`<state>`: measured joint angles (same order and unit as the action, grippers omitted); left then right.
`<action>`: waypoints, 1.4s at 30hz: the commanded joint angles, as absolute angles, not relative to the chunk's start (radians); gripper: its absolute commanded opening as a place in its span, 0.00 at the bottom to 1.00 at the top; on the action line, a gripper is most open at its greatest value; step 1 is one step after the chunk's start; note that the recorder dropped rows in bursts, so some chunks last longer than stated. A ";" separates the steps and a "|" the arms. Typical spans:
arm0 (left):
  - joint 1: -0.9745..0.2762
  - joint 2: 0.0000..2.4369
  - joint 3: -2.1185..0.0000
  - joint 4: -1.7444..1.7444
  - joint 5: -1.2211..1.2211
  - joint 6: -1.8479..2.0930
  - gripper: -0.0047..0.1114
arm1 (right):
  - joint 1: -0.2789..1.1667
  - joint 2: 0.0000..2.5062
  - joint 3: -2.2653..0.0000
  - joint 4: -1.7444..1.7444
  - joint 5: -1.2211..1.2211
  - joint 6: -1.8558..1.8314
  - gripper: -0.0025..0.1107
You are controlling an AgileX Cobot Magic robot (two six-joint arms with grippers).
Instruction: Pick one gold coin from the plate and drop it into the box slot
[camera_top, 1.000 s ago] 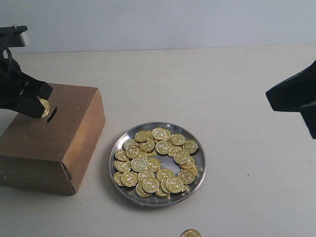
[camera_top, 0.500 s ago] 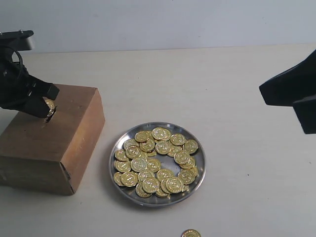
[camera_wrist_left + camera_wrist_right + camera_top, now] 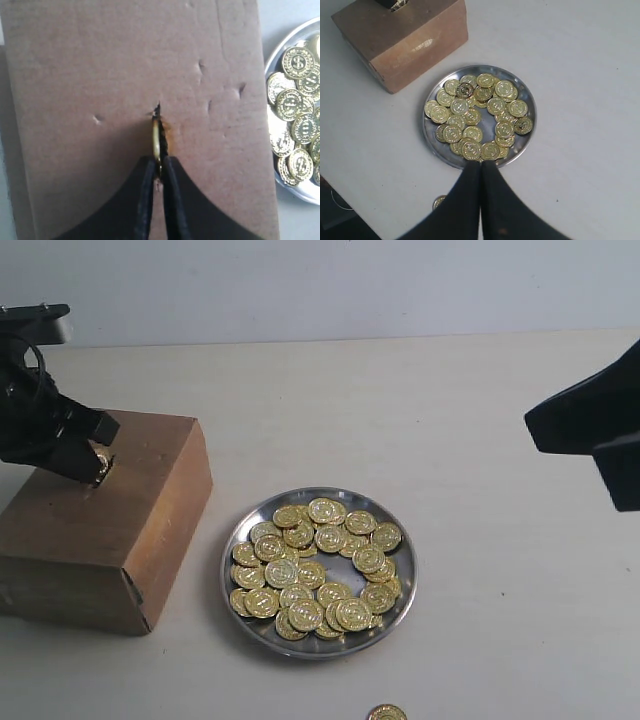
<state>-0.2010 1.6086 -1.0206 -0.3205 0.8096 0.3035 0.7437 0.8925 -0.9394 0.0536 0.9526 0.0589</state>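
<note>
The brown cardboard box (image 3: 100,520) stands at the left, and my left gripper (image 3: 92,465) is down on its top face, shut on a gold coin (image 3: 156,141). In the left wrist view the coin stands on edge, its far end at the slot (image 3: 158,111), a short dark slit. The round silver plate (image 3: 397,600) holds several gold coins (image 3: 318,565) to the right of the box. My right gripper (image 3: 481,164) hangs high at the right, shut on nothing, its tips over the plate's (image 3: 431,145) rim in its own view.
One stray gold coin (image 3: 386,712) lies on the pale table near the front edge, below the plate; the right wrist view shows this stray coin (image 3: 438,201) too. A grey wall runs behind the table.
My left gripper has carried the coin a little right and down onto the slot, and has stayed there for the last half second. The right arm shifted slightly left and up, then held.
</note>
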 commanded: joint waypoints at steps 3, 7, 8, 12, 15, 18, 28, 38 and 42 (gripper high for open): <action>-0.200 1.611 -1.027 -0.354 0.821 0.310 0.42 | 0.744 0.884 -0.934 0.052 0.940 0.049 0.02; -0.200 1.580 -1.027 -0.354 0.830 0.319 0.51 | 0.744 0.884 -0.934 0.052 0.919 0.049 0.02; -0.200 1.563 -1.027 -0.361 0.825 0.326 0.47 | 0.744 0.884 -0.934 0.052 0.903 0.049 0.02; -0.200 1.446 -1.027 -0.443 0.773 0.421 0.14 | 0.744 0.873 -0.934 0.030 0.746 0.047 0.02; -0.200 1.315 -1.015 -0.540 0.737 0.522 0.05 | 0.744 0.862 -0.933 -0.008 0.634 0.047 0.02; -0.200 1.140 -0.943 -0.670 0.681 0.651 0.05 | 0.744 0.860 -0.923 -0.021 0.593 0.047 0.02; -0.200 0.582 -0.466 -1.110 0.327 0.937 0.05 | 0.744 0.686 -0.492 -0.015 0.007 0.047 0.02; -0.200 0.322 -0.140 -1.221 0.224 0.951 0.05 | 0.744 0.555 -0.155 0.091 -0.242 0.055 0.02; -0.200 0.287 -0.074 -1.223 0.206 0.971 0.05 | 0.744 0.555 -0.086 0.091 -0.330 0.047 0.02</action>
<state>-0.2010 0.3055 -0.0947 -1.2094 0.2284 0.9629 0.7437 0.5612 -0.1136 0.0913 -0.2751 0.0554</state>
